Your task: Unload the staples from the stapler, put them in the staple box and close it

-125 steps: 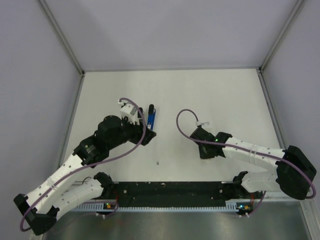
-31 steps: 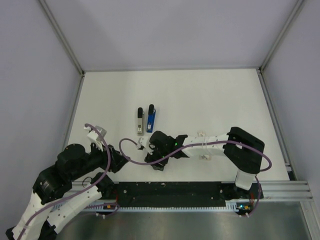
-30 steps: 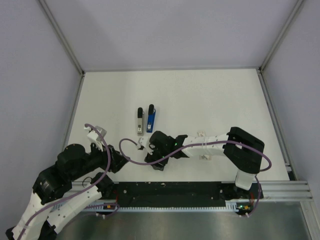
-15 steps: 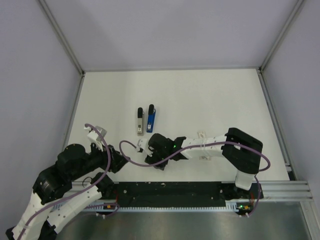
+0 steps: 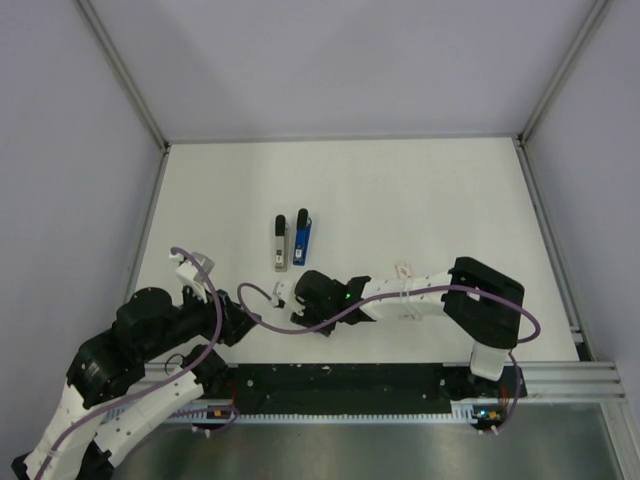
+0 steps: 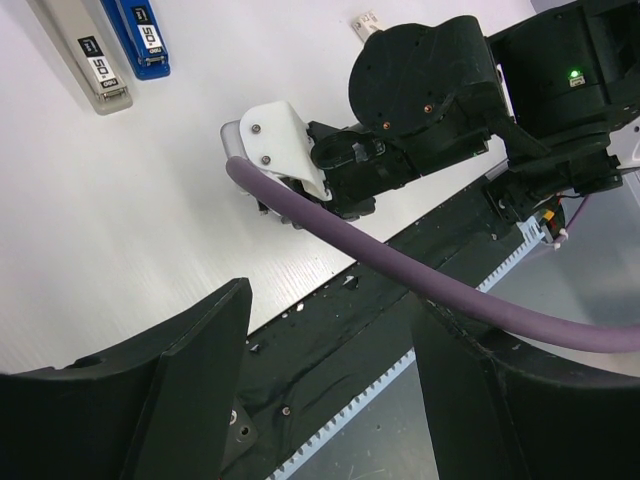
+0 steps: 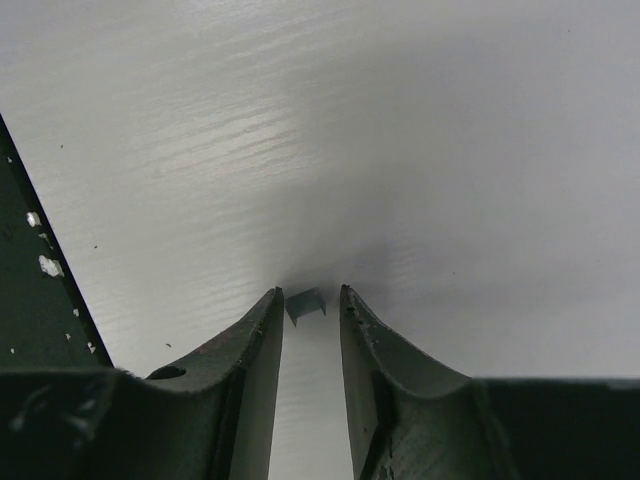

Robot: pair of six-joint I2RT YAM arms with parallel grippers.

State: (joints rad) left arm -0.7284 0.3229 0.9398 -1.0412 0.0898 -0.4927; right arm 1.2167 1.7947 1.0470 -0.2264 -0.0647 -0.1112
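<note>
stapler (image 5: 303, 237) lies flat mid-table, long axis near-to-far, black end aimed at the far wall; a second, grey stapler (image 5: 281, 243) just beside it on its left; wide stretch of table (image 5: 430, 200) beyond and to its right | right gripper (image 7: 311, 300) down by the front rail (image 5: 340, 385), jaws barely apart around a tiny staple (image 7: 306, 304) | left gripper (image 6: 330, 300) well apart from the stapler, jaws spread wide

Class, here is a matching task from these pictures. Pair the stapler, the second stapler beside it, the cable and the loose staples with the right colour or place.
Things:
1. stapler
2. second stapler
3. cable
4. staples

Descriptions:
A. purple
B. on the table between the fingertips of the right gripper
C. blue
D. grey

Pairs: 1-C, 2-D, 3-A, 4-B
</note>
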